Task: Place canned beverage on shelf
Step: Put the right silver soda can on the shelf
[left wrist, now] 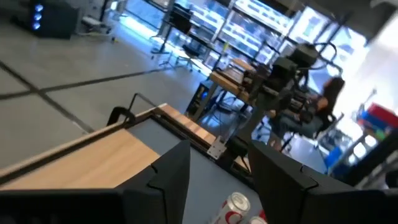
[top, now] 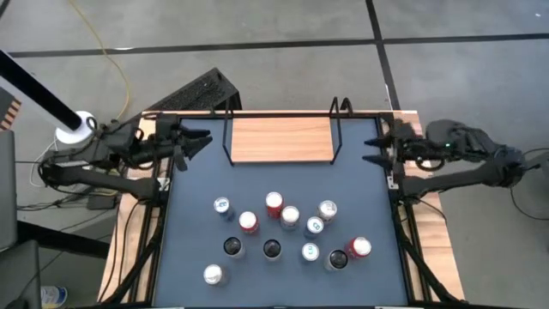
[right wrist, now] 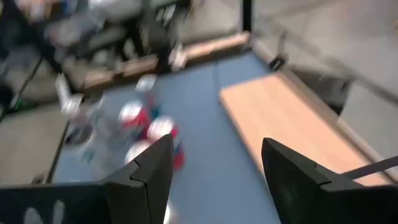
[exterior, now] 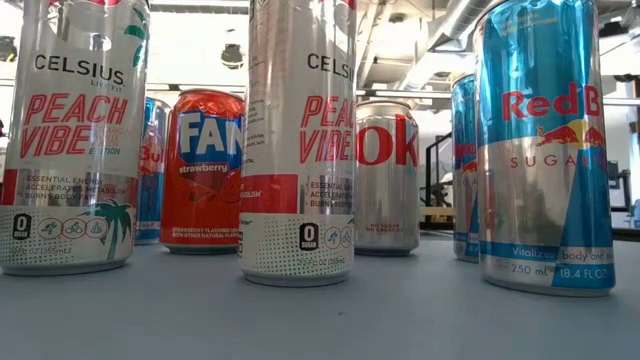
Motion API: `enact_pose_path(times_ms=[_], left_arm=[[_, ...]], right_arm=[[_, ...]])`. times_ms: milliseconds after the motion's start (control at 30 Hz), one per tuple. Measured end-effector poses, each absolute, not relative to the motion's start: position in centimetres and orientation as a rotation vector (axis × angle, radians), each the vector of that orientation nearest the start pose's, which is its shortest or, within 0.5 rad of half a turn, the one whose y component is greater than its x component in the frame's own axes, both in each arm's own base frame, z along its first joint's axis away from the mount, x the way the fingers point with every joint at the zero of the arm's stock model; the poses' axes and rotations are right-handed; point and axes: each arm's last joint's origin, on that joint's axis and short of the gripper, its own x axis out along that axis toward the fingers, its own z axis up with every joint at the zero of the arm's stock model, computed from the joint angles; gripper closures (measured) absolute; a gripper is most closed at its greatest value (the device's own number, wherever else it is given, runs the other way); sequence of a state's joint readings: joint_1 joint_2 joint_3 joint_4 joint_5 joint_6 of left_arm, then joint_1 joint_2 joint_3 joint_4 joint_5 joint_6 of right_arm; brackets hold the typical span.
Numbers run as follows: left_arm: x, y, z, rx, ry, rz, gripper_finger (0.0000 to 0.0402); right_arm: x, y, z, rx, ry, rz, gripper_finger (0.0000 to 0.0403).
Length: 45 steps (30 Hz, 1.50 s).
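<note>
overhead, the left tool [top: 204, 142] sits at the counter's [top: 193, 249] far left corner, pointing toward the shelf [top: 281, 140]; its fingers [left wrist: 163, 180] are spread with nothing between them. just right of it, the shelf lies at the counter's far edge, a light-wood board with black wire at both ends, bare on top. the cans [top: 289, 216] stand in a loose cluster on the near half of the counter, well apart from the shelf: a blue-topped one [top: 222, 206] on the left, a red one [top: 249, 222], two dark-topped ones [top: 232, 247], a lone silver one [top: 213, 275] nearest the front, and a red one [top: 358, 248] on the right. from counter height, two tall peach vibe cans [exterior: 72, 140], a strawberry fanta [exterior: 203, 170] and a blue red bull [exterior: 545, 150] stand upright. at the far right corner the right tool [top: 371, 142] faces the shelf, its fingers [right wrist: 152, 174] apart and holding nothing.
</note>
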State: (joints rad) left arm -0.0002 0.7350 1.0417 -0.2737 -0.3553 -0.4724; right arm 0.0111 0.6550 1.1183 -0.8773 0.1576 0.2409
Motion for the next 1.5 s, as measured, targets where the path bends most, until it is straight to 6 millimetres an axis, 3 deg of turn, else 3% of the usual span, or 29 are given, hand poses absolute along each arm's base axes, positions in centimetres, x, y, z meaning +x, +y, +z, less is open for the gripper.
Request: enact_pose_path(times_ms=[167,633,967,1200,1500], left_arm=[[14.3,1.0,42.8,-0.433,-0.11,0.329,0.0249],[14.4,1.0,42.3,-0.467,-0.069,0.34,0.0249],[14.4,0.9,42.3,-0.47,-0.061,0.303,0.0249],[14.5,0.7,42.3,-0.471,-0.049,0.252,0.0249],[14.5,0.6,42.3,-0.461,-0.039,0.213,0.0249]], right_arm=[[10.4,0.6,38.5,0.218,0.572,-0.14,0.0161],[16.5,4.4,35.4,0.217,0.888,0.07,0.0083],[20.4,5.9,32.4,0.072,1.057,0.1,0.008],[23.4,6.1,29.4,0.102,1.203,0.077,0.008],[25.6,6.6,28.6,-0.012,1.24,0.142,0.008]])
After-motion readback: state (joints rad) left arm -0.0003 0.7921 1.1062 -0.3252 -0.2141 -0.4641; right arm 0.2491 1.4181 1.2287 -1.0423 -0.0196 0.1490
